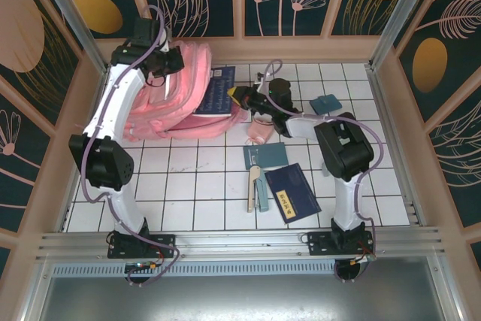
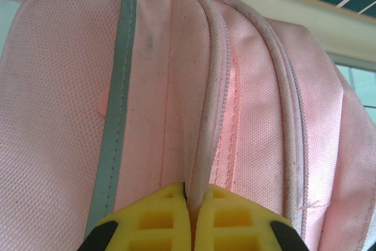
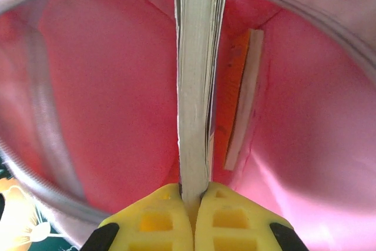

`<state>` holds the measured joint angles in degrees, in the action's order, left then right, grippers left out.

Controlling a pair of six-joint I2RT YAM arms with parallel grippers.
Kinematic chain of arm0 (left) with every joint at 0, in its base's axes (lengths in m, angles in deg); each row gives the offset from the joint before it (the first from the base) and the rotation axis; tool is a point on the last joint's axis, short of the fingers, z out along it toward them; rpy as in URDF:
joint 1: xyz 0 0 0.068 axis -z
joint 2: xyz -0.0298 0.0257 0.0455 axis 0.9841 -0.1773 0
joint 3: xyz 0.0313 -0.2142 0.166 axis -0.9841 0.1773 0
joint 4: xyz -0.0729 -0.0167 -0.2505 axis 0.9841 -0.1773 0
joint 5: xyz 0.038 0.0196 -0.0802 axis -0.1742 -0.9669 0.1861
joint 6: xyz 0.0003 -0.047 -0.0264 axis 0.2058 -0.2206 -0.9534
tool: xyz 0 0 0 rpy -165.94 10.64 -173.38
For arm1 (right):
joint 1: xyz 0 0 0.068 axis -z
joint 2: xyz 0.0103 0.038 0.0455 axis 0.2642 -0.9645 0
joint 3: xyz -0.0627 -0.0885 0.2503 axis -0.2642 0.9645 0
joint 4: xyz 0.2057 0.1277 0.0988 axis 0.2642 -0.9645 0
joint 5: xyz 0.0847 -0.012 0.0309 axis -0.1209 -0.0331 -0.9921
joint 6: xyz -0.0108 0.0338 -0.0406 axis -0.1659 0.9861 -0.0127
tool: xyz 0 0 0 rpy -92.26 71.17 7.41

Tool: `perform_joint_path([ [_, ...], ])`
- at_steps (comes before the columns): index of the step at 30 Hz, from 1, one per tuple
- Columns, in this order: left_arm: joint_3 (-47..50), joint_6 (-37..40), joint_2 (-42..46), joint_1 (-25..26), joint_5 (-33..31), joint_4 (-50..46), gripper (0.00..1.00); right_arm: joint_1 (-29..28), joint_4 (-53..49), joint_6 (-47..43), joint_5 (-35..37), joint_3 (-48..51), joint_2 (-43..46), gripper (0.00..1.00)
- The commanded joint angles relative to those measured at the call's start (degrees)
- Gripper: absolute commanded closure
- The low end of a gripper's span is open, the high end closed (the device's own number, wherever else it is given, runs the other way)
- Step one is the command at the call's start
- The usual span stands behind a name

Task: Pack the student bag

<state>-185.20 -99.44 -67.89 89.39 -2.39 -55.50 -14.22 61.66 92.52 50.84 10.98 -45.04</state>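
Top external view, from the left: the left claw (image 1: 167, 60) sits at the upper edge of the bag (image 1: 176, 107). The bag lies on its side at the back left of the counter (image 1: 188, 178), with its mouth facing right. In the left wrist view that claw (image 2: 192, 204) is shut tight on a piped zip edge (image 2: 205, 116) of the bag, probably lifting it so the mouth gapes.

Just right of it, a blue book (image 1: 218, 89) is partly inside the mouth, and the right claw (image 1: 244, 97) pinches its outer end. In the right wrist view the right claw (image 3: 194, 195) is closed on the book (image 3: 197, 74). The book is held edge-on, likely so it slides between the pink walls. A thin orange-and-white item (image 3: 241, 104) stands against the lining beside it.

Farther right on the counter, well apart from the bag, a teal book (image 1: 264, 155) and a dark blue book (image 1: 291, 193) lie loose, probably waiting to be packed.
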Motion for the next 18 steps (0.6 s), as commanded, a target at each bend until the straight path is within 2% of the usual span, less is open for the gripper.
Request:
perform_joint_path([
  [1, 0.7, -2.84, 5.69, -0.63, 9.4, 10.97, 1.0, -2.32, 2.32, 1.58, 4.04, -5.48, -3.71, 1.0],
  [4, 3.55, -4.71, 6.81, -0.84, 12.73, 14.58, 1.0, -4.58, 1.85, 3.35, 5.58, -9.82, -8.3, 1.0],
  [11, 4.98, -7.9, 5.96, -0.82, 14.6, 16.44, 1.0, -9.09, -0.33, 7.33, 10.79, -21.88, -18.88, 1.0],
  [18, 6.81, -9.64, 6.4, -0.82, 15.9, 18.23, 1.0, -12.38, -5.85, 9.61, 12.98, -40.17, -30.92, 1.0],
])
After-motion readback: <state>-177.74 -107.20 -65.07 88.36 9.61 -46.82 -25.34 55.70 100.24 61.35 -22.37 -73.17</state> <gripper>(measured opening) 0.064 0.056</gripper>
